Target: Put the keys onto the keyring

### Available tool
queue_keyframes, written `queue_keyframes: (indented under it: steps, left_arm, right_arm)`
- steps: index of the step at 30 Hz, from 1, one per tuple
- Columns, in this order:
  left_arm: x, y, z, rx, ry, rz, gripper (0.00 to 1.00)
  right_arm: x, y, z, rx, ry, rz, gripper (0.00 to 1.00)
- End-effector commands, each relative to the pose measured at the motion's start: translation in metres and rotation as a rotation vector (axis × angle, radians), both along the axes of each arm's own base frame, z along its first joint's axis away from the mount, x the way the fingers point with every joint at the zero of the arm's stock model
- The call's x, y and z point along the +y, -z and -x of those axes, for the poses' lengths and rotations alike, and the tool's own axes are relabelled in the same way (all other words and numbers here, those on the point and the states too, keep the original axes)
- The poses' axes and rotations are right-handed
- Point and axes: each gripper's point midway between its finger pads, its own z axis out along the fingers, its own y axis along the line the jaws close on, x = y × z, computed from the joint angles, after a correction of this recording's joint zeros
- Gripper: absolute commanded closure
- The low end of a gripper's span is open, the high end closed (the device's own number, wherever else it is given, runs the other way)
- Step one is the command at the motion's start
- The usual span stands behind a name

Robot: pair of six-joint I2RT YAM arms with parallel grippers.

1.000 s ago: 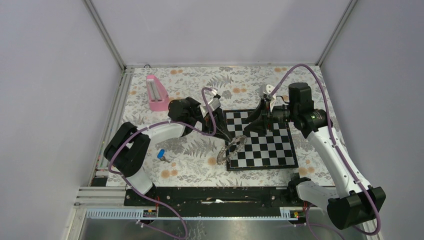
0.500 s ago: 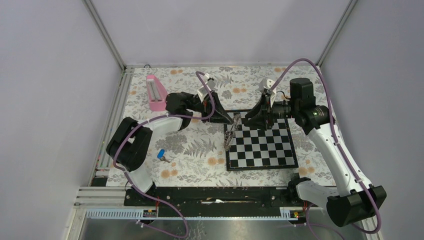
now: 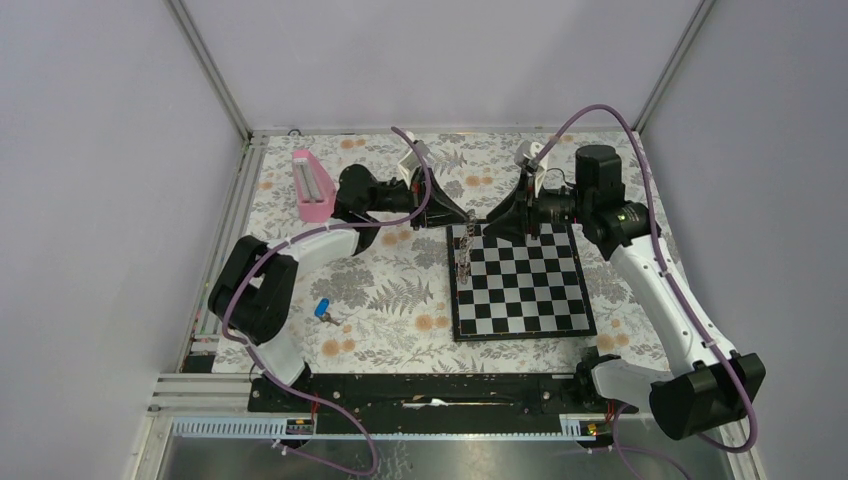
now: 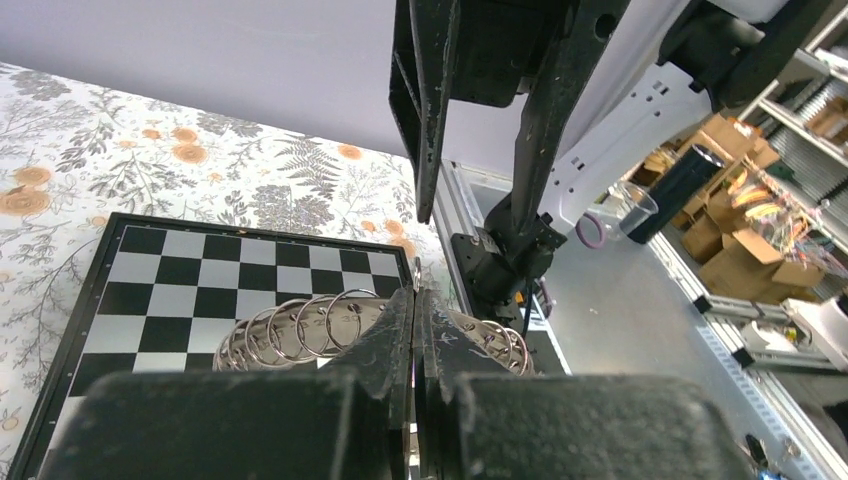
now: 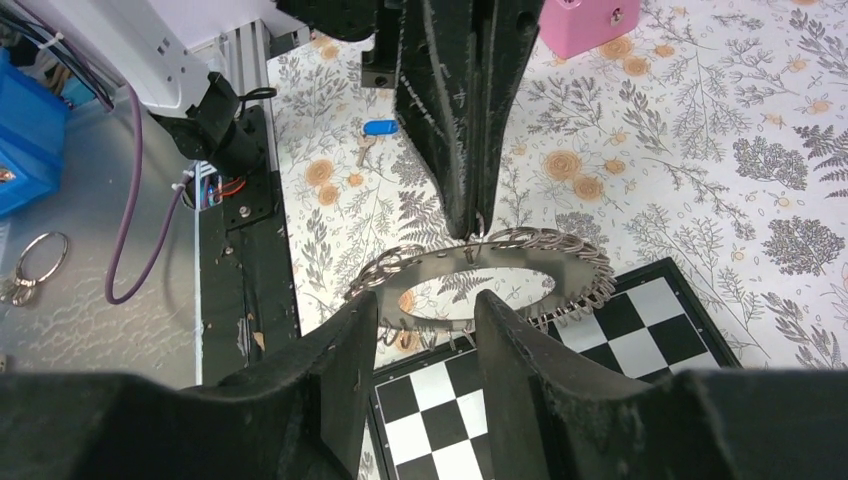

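The left gripper is clamping its fingers together on the rim of the keyring. The keyring is hanging edge-on directly below the fingertips, with its lower edge reaching down by the left border of the chessboard. Whether that edge is resting on the board cannot be told. In the left wrist view the two fingers are pressing flat against each other with the band pinched between them. Small wire loops strung on the band are fanning out to either side of the pinch.

The right gripper is facing the left one almost tip to tip, its fingers standing apart and gripping nothing. The keyring is hanging just ahead of those fingertips, its wide open centre turned toward them. Whether its near rim is touching them cannot be told.

The key is lying on the flowered table, well apart from both grippers. It is lying behind the left gripper, off toward the left arm's base.
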Motion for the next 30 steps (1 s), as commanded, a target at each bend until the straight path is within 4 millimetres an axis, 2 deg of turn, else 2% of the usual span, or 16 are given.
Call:
queue_keyframes:
  steps: [1,11,19,26,30]
  left_arm:
    - [0.005,-0.03,-0.001,-0.041,-0.101,0.078,1.0]
    - [0.006,-0.032,0.005,0.015,-0.117,0.103,1.0]
    - [0.004,-0.036,0.008,0.025,-0.101,0.121,1.0]
    - [0.005,-0.037,0.011,0.026,-0.093,0.126,1.0]
    - [0.004,-0.038,0.013,0.028,-0.089,0.13,1.0]
  right_arm:
    - [0.011,-0.016,-0.012,-0.03,0.001,-0.044,0.53]
    - [0.015,-0.011,-0.021,-0.016,0.019,-0.057,0.54]
    - [0.018,0.005,-0.022,0.015,0.02,-0.049,0.55]
    - [0.019,0.005,-0.024,0.017,0.021,-0.052,0.55]
    - [0.022,0.005,-0.024,0.029,0.011,-0.064,0.6]
